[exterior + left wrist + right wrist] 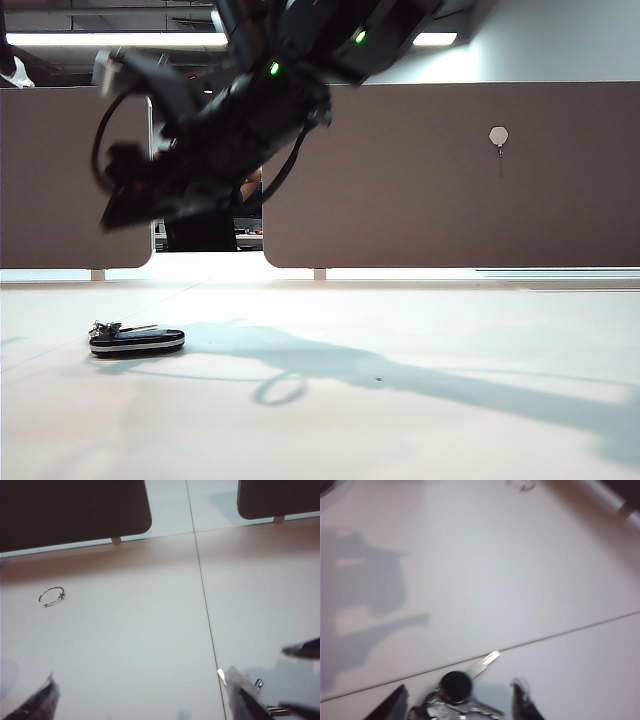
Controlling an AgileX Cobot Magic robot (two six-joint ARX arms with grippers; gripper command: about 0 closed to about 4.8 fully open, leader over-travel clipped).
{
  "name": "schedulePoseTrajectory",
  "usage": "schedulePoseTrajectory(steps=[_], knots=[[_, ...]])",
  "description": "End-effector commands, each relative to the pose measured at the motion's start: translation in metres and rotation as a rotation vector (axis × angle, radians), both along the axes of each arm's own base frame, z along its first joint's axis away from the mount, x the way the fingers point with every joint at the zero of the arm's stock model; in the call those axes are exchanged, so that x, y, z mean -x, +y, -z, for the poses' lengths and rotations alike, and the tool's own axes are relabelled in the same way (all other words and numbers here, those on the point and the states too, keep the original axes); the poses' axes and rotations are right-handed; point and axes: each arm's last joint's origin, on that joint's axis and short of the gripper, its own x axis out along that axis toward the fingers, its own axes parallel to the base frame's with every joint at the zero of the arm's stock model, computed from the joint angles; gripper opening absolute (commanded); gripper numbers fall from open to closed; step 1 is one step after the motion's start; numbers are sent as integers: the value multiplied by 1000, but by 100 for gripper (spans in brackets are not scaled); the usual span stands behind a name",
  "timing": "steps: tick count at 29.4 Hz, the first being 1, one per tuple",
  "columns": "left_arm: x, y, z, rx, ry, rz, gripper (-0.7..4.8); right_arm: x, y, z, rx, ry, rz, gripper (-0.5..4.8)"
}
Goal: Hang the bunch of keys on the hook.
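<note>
The bunch of keys lies flat on the white table at the left, a glossy black fob with silver keys at its left end. The hook is a small pale mount high on the right brown panel. My right arm reaches across to the left, blurred, with its gripper hanging above the keys. In the right wrist view the right gripper is open, and the keys lie between its fingers' lines. My left gripper stands wide open over bare table, the keys just beside one finger.
Two brown panels stand at the table's far edge with a gap between them. A small loose metal ring lies on the table. A thin seam runs across the tabletop.
</note>
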Motion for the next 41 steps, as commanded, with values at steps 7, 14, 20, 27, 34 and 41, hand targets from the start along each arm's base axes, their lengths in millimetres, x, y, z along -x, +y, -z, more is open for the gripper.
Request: schedulePoseTrajectory(steps=[7,14,20,27,34,41], knots=[[3,1,6,-39,73,-11,479,20,23,66,245,147,70,270],[3,1,6,-42,73,-9,479,9,-11,85,502,255,226,178],[3,1,6,-41,73,-8,479,0,-49,92,653,424,288,165],[3,1,6,-36,73,-7,479,4,-66,70,619,427,269,-3],[3,1,6,-27,67,1,479,8,-74,12,495,327,284,-3],[0,-2,-1,103,0,55,479,16,-125,-95,227,113,354,-3]])
